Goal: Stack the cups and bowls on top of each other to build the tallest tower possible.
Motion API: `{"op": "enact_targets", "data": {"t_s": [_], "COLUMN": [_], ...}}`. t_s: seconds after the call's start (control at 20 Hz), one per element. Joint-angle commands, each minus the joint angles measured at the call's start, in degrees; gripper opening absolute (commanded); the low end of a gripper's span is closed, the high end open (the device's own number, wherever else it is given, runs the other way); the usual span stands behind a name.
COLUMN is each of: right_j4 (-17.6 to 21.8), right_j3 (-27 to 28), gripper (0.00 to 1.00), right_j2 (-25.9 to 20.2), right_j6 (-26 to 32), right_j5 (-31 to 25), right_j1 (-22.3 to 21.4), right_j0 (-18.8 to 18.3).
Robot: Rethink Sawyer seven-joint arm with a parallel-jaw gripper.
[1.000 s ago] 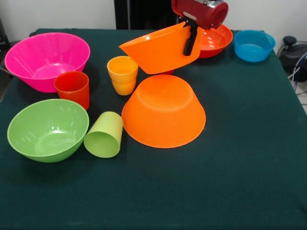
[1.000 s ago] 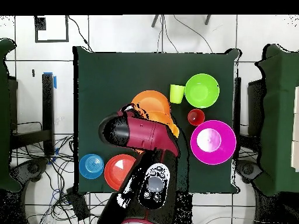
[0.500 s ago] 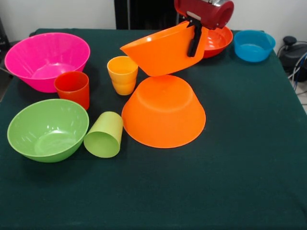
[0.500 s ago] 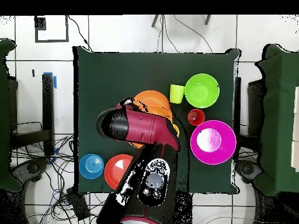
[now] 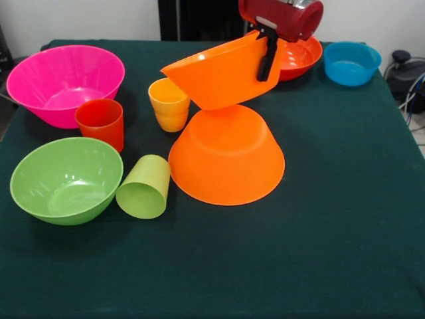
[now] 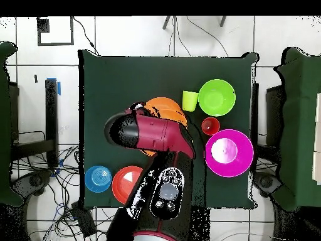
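Note:
My gripper [image 5: 265, 60] is shut on the rim of a large orange bowl [image 5: 216, 73], held tilted with its base just above an upturned large orange bowl [image 5: 226, 156] at mid-table; whether they touch is unclear. The arm [image 6: 153, 135] hides most of both bowls in the overhead view. The pink bowl [image 5: 63, 80], red-orange cup [image 5: 101, 123], yellow-orange cup [image 5: 169, 103], lime green bowl [image 5: 66, 179] and a lime green cup [image 5: 144, 187] lying on its side stand to the left. The round red-orange bowl [image 5: 299, 56] and blue bowl [image 5: 350, 63] are at the back. The magenta-red cup is hidden.
The table [image 5: 319, 252] has a dark green cloth. Cables and a black device [image 5: 405, 73] lie beyond its right edge. In the overhead view other tables [image 6: 298, 132] flank it.
The held orange bowl has moved slightly toward the picture's left and down, closer over the upturned orange bowl. The other things have not moved.

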State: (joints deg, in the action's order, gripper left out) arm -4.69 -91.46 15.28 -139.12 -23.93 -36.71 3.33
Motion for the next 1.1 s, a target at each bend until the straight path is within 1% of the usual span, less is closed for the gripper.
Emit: {"op": "enact_targets", "data": {"t_s": [0.05,0.3,0.4,0.6,0.85,1.1], "right_j4": [5.19,6.16,6.57,7.32,8.23,7.91], "right_j3": [2.52,3.99,4.12,4.64,4.95,5.28], "gripper": [0.00,0.00,0.00,0.00,0.00,0.00], "right_j2": [-7.98,-8.85,-9.66,-10.28,-10.83,-10.50], "right_j6": [7.26,7.55,8.14,7.89,7.65,5.48], "right_j5": [-4.18,-5.83,-5.78,-5.97,-5.77,-6.10], "right_j1": [2.95,3.05,3.12,3.46,3.29,3.32], "right_j0": [-2.76,-3.63,-4.55,-4.97,-4.94,-3.93]}}
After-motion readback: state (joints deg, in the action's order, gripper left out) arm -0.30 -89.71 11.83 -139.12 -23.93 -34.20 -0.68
